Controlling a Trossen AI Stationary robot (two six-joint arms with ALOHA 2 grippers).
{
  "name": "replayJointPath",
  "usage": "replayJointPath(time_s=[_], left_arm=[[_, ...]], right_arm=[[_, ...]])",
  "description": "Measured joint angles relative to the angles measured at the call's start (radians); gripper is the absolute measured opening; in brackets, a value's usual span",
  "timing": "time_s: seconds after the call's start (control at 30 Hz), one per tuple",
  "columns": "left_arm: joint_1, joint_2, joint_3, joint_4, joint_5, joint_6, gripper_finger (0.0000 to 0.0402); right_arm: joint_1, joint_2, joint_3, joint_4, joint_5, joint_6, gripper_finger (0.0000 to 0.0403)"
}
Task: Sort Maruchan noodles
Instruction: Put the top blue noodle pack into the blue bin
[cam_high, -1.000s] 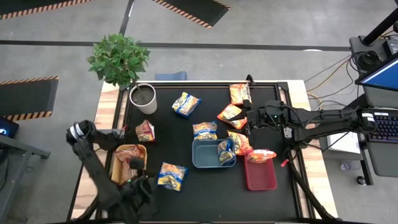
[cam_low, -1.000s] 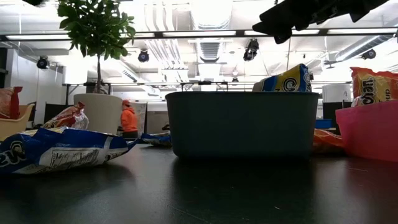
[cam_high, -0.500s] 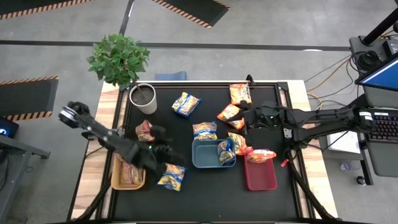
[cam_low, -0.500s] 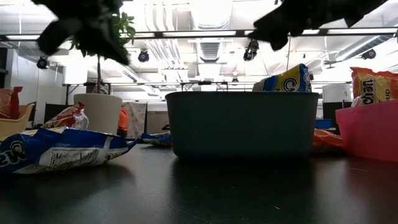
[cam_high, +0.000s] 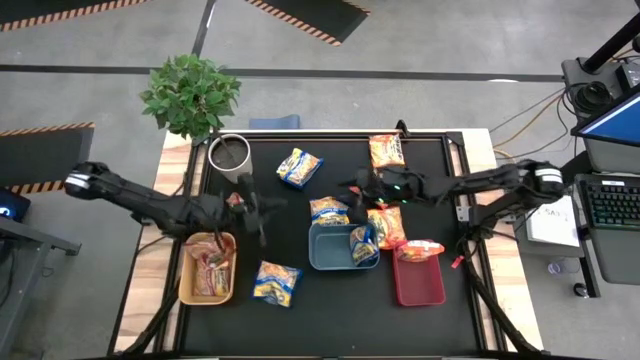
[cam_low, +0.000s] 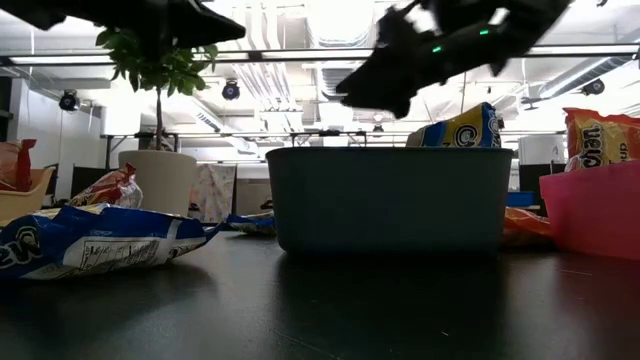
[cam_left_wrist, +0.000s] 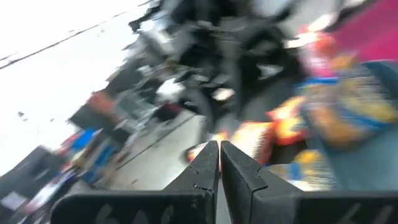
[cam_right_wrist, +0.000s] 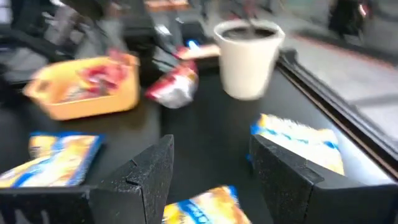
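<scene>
left tool (cam_high: 258, 208) pressed together above the desk (cam_high: 330, 300), at 9 o'clock from the blue tray (cam_high: 330, 256). right tool (cam_high: 362, 186) spread wide at 12 o'clock. noodle packets (cam_high: 277, 282) scattered about; some inside yellow tray (cam_high: 207, 268), blue tray, red tray (cam_high: 418, 283).

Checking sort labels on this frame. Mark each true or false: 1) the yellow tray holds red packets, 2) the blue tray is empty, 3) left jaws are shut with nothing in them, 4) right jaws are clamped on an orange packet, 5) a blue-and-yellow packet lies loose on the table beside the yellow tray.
1) True: red packets lie in the yellow tray.
2) False: the blue tray holds a blue-and-yellow packet.
3) True: the left gripper has its jaws closed together, empty.
4) False: the right gripper has its jaws spread wide, holding nothing.
5) True: a loose blue-and-yellow packet lies on the black table next to that tray.
</scene>
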Motion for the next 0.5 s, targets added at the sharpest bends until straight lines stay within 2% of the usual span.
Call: replayJointPath(time_s=[0.3, 0.37, 0.5], left_arm=[[0.161, -0.044, -0.033, 0.025, -0.144, -0.013, 0.0], [0.174, -0.043, -0.033, 0.016, -0.147, 0.004, 0.0], [0.177, -0.039, -0.028, 0.005, -0.147, 0.08, 0.0]], right_arm=[[-0.118, 0.24, 0.358, -0.404, 0.018, 0.105, 0.0201], [-0.128, 0.31, 0.444, -0.448, 0.018, 0.079, 0.0201], [-0.129, 0.438, 0.605, -0.529, 0.015, -0.073, 0.0201]])
